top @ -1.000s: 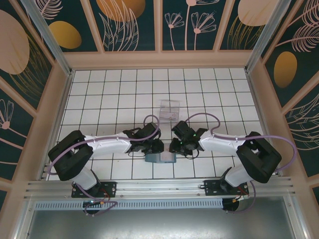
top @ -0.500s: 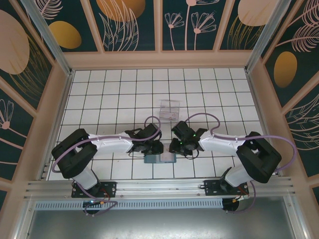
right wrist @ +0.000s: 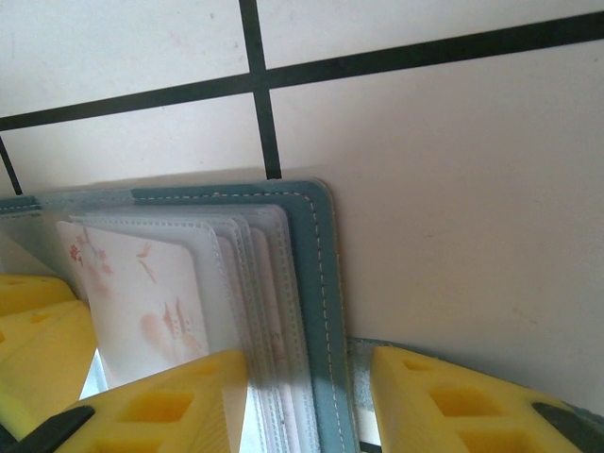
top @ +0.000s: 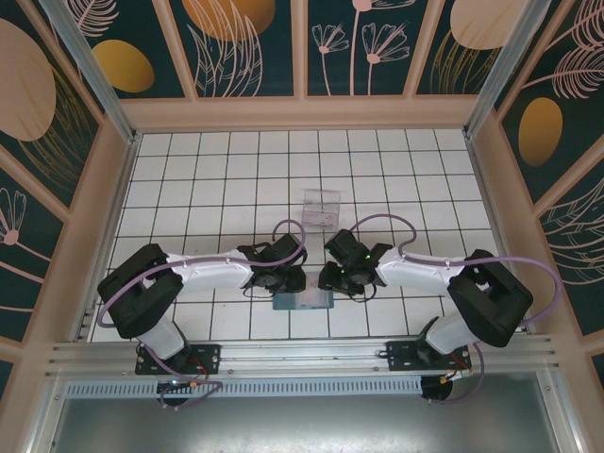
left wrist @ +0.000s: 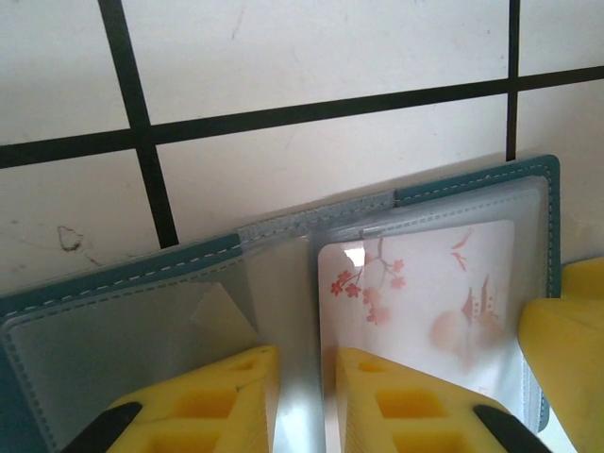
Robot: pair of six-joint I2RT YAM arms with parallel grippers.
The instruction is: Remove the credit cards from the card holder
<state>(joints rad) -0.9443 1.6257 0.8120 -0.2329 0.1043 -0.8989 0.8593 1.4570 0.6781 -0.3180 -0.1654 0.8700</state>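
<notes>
On table (top: pixel 189 189) — card holder (left wrist: pixel 123 321), card (left wrist: pixel 415 283) sleeved | left gripper (left wrist: pixel 304 359) narrow | right gripper (right wrist: pixel 307 359) parted

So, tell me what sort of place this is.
Probably a robot test booth: a white gridded table, leaf-print walls round it, and a left arm and right arm bolted to a metal rail.

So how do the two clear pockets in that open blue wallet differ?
In the left wrist view, the left clear plastic pocket looks empty, while the right clear plastic pocket holds a white card with pink blossom print. The left pocket shows a crease; the right pocket lies smooth. Both sit inside the soft teal-blue card holder.
</notes>
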